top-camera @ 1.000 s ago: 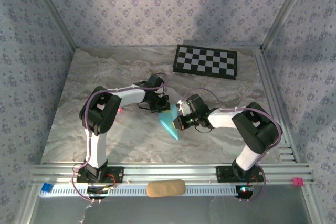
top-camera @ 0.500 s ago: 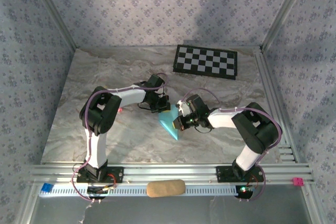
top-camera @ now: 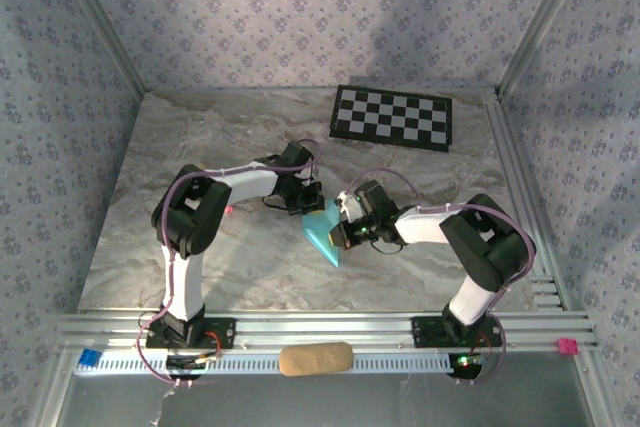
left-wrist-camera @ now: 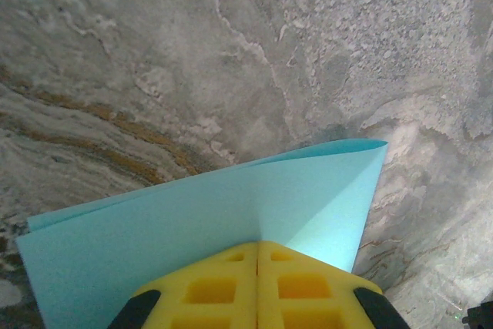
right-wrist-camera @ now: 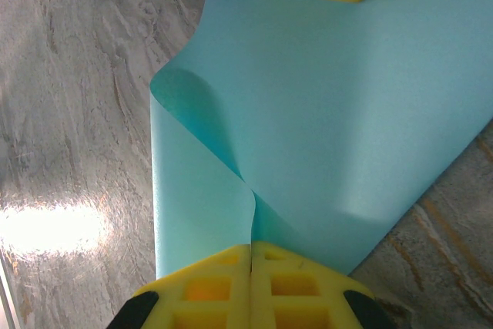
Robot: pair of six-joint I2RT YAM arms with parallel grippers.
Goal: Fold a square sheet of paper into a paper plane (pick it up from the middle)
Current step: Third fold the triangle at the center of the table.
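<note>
Found square sheet of paper (top-camera: 325,237) folded over in middle of worktop (top-camera: 200,147), long axis running from far end to a near point. Pinched at far end by left tool (top-camera: 312,199), pressed together on it. Pinched on right flank by right tool (top-camera: 343,232), likewise closed on paper, ripple beside the grip. Judged left beyond, right beside; next crease likely along that axis

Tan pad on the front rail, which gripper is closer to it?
Right. The right gripper, shut on the blue paper, is straight beyond the tan pad. The left gripper pinches the paper's far edge, farther back on the table.
</note>
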